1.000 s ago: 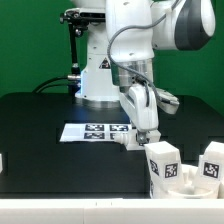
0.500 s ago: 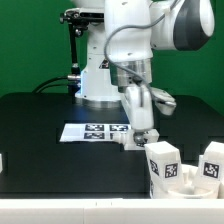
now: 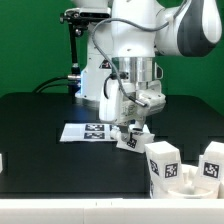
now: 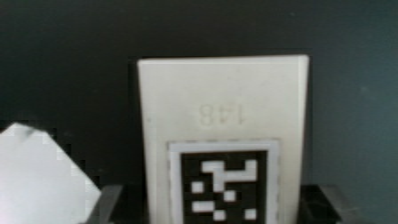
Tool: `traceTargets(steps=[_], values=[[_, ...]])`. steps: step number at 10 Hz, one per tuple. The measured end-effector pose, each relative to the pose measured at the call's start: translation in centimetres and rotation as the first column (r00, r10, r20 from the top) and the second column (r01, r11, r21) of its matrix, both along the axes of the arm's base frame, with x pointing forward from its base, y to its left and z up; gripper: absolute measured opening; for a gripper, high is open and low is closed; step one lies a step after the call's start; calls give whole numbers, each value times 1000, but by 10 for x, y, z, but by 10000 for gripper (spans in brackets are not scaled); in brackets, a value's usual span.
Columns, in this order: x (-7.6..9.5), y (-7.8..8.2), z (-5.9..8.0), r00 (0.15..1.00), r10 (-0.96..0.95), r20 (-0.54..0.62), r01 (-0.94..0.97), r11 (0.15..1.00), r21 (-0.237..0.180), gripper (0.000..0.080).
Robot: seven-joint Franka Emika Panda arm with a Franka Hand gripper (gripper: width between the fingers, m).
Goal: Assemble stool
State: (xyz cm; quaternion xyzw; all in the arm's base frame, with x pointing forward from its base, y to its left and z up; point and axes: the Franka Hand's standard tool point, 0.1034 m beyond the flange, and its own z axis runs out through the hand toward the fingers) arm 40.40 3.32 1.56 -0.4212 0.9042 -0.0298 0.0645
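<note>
Green backdrop [image 3: 30, 50] behind, flat and plain. Table [image 3: 40, 120] w/ matte black top, no visible grain; a pale strip runs along its front edge.

Franka arm [image 3: 140, 35]: glossy white rounded shells, grey joint, black cabling, standing on a white base [image 3: 98, 85] at the table's back edge. Thin black stand [image 3: 72, 45] beside it, on the exterior view's left.

Marker board [image 3: 92, 131]: thin flat white sheet w/ black square tags, lying mid-table in front of the base.

Second leg [image 3: 163, 163] and third leg [image 3: 212, 165]: chunky white plastic blocks, square section, each w/ a b/w tag. They stand near the table's front edge toward the corner on the exterior view's right, apart from each other.

Held leg [image 3: 131, 141]: same white blocky plastic. It hangs tilted under the gripper [image 3: 133, 130], in front of the marker board's end on the exterior view's right, partly covering it. Can't tell if it touches the table.

Wrist view: held leg [image 4: 222, 110] is a smooth white bar w/ faint embossed digits above a tag. Dark fingers [image 4: 118, 205] sit one on each side, part-closed and clamped on it. White angular shape [image 4: 36, 175] beside it, can't tell what.
</note>
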Motion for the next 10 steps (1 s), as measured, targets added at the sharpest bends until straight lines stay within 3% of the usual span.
traceTargets(steps=[3,4,6,8,9,10], values=[[-2,-18,1,895,-439,84,442,896,-26,333],[-6,-24,3,771,-620,145,630,776,-35,333],[4,-31,12,687,-699,200,717,697,-27,333],[6,-37,14,728,-655,203,676,735,-53,339],[7,-39,15,746,-633,206,656,752,-65,531],[10,-37,20,773,-597,214,622,779,-77,612]])
